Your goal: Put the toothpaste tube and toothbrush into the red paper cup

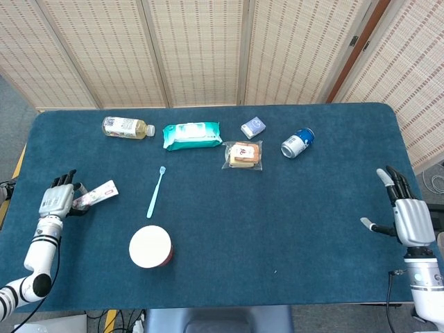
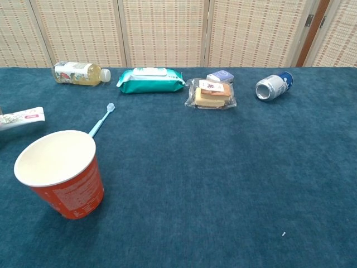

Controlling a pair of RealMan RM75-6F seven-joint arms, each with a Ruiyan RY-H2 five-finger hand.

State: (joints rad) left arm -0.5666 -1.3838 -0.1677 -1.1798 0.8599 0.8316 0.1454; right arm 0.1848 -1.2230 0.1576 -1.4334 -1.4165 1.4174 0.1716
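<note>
The left hand (image 1: pixel 58 199) is seen only in the head view, at the left edge of the blue worktop (image 1: pixel 291 222), where its fingers are closed around the cap end of the toothpaste tube (image 1: pixel 99 193); the tube's flat end points toward the middle of the worktop. In the chest view the hand itself is cut off by the frame, and only the flat end of the tube (image 2: pixel 22 116) is shown at the left border.

The right hand (image 1: pixel 408 215) is likewise shown only from the head view, at the right edge, empty, with its fingers spread and extended.

The red paper cup (image 1: pixel 150 248) stands upright near the front edge, its white interior visible from above. Its red printed wall (image 2: pixel 71 194) is shown only by the chest view. The light-blue toothbrush (image 1: pixel 155 193) lies flat beyond the cup, bristle end away from the robot, between the cup and the far row of things. In the chest view its handle (image 2: pixel 101 123) is partly hidden behind the cup's rim.

Along the far side are laid a drink bottle (image 1: pixel 127 127) on its side, a green wipes pack (image 1: pixel 192 135), a wrapped sandwich (image 1: pixel 245 155), a small blue box (image 1: pixel 253 127) and a tipped can (image 1: pixel 297 143). The can's open silver end (image 2: pixel 266 89) is seen more plainly from the chest.
</note>
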